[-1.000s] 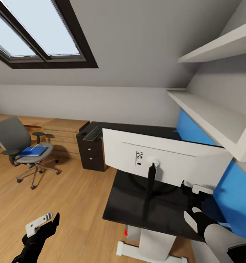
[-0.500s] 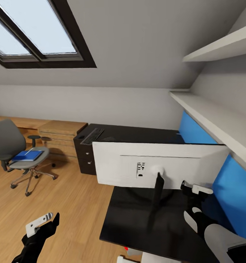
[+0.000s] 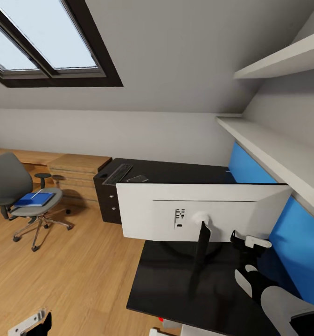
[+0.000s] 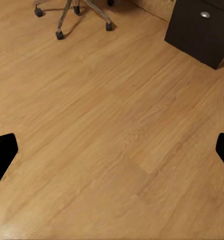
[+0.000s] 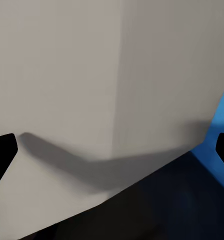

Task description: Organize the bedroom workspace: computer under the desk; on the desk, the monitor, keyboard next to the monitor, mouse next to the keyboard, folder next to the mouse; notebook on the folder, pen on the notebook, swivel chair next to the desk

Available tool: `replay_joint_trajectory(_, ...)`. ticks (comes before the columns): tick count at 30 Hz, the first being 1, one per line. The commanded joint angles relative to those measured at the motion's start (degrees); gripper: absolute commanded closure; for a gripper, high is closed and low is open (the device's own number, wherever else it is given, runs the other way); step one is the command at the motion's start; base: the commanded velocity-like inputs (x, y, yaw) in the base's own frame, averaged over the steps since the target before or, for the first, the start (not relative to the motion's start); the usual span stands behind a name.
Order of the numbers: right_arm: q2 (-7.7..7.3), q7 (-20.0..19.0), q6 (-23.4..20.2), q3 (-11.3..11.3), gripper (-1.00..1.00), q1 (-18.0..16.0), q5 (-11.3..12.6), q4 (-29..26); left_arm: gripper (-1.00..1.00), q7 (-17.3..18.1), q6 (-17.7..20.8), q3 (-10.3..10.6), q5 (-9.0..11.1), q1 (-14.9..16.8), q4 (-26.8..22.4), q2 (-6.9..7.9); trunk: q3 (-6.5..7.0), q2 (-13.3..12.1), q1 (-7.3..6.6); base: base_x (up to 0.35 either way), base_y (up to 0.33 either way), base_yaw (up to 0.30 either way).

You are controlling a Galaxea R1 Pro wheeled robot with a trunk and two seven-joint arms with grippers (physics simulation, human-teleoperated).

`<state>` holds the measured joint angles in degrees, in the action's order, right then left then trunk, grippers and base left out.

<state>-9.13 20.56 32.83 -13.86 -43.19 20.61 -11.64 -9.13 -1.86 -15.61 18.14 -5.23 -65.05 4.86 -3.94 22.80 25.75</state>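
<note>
The left gripper (image 3: pixel 33 323) hangs low at the robot's left side, its two black fingers (image 4: pixel 2 152) spread wide apart and holding nothing. The right arm reaches forward, white forearm leading to a black wrist. The right gripper (image 3: pixel 247 245) has its fingertips (image 5: pixel 3 150) spread wide, empty.

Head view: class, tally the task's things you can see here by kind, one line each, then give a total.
Desk: 1
Monitor: 1
Keyboard: 1
Mouse: 1
Swivel chair: 1
Folder: 1
Notebook: 1
Pen: 1
Total: 8
</note>
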Motion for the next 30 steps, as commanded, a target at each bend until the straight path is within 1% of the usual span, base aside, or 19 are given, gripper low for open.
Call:
replay_joint_trajectory(1,-0.05,0.23,0.03,-0.63,-1.00,-0.05,0.23,-0.03,-1.00,1.53,-3.36,-0.05,-0.95,0.02,2.94,0.40,-0.11,0.12,0.04,0.015,0.000,0.000)
replay_joint_trajectory(2,-0.07,0.22,-0.02,-0.64,-1.00,-0.05,0.22,-0.03,-1.00,3.53,-5.95,-0.17,-3.07,0.03,5.23,0.62,-0.11,0.12,0.04,0.042,0.000,0.000)
replay_joint_trajectory(3,-0.07,0.21,-0.04,-0.64,-1.00,-0.05,0.22,-0.04,-1.00,4.56,-6.96,-0.22,-4.32,0.03,6.28,0.72,-0.11,0.12,0.04,0.051,0.000,0.000)
replay_joint_trajectory(4,-0.08,0.20,-0.08,-0.64,-1.00,-0.05,0.22,-0.04,-1.00,7.43,-9.04,-0.42,-8.09,0.02,9.65,0.94,-0.11,0.12,0.04,0.039,0.000,0.000)
replay_joint_trajectory(5,-0.09,0.18,-0.12,-0.64,-1.00,-0.05,0.22,-0.05,-1.00,8.70,-9.95,-0.53,-9.90,0.03,11.88,1.04,-0.11,0.12,0.04,0.025,0.000,0.000)
replay_joint_trajectory(6,-0.09,0.15,-0.15,-0.64,-1.00,-0.05,0.22,-0.05,-1.00,9.54,-10.80,-0.61,-11.07,0.04,13.56,1.09,-0.11,0.12,0.04,0.016,0.000,0.000)
replay_joint_trajectory(7,-0.09,0.13,-0.18,-0.66,-1.00,-0.05,0.22,-0.03,-1.00,10.09,-11.79,-0.65,-11.83,0.04,14.78,1.10,-0.11,0.12,0.04,0.010,0.000,0.000)
replay_joint_trajectory(8,-0.09,0.11,-0.20,-0.69,-1.00,-0.05,0.22,-0.04,-1.00,10.55,-13.69,-0.72,-12.46,0.04,16.07,1.11,-0.11,0.12,0.04,0.005,0.000,0.000)
replay_joint_trajectory(10,-0.09,0.06,-0.21,-0.70,-1.00,-0.05,0.19,-0.04,-1.00,10.77,-15.71,-0.77,-12.75,0.03,17.16,1.15,-0.11,0.12,0.04,0.003,0.000,0.000)
replay_joint_trajectory(12,-0.09,0.03,-0.21,-0.71,-1.00,-0.05,0.17,-0.05,-1.00,10.84,-16.92,-0.79,-12.86,0.03,17.86,1.15,-0.11,0.12,0.04,0.005,0.000,0.000)
replay_joint_trajectory(13,-0.10,-0.01,-0.22,-0.72,-1.00,-0.05,0.14,-0.02,-1.00,10.73,-18.65,-0.84,-12.97,0.04,20.00,1.17,-0.11,0.12,0.04,0.160,0.000,0.000)
replay_joint_trajectory(14,-0.10,0.00,-0.17,-0.72,-1.00,-0.05,0.14,-0.02,-1.00,10.66,-19.09,-0.88,-13.01,0.03,21.28,1.14,-0.11,0.12,0.04,0.235,0.000,0.000)
replay_joint_trajectory(19,-0.10,0.01,0.02,-0.66,-1.00,-0.05,0.13,0.01,-1.00,10.55,-19.46,-0.91,-13.04,0.04,22.84,1.14,-0.11,0.12,0.04,0.233,0.000,0.000)
replay_joint_trajectory(30,-0.10,-0.06,-0.01,-0.64,-1.00,-0.05,0.15,-0.04,-1.00,10.54,-19.50,-0.91,-12.97,0.04,23.10,1.19,-0.11,0.12,0.04,0.018,0.000,0.000)
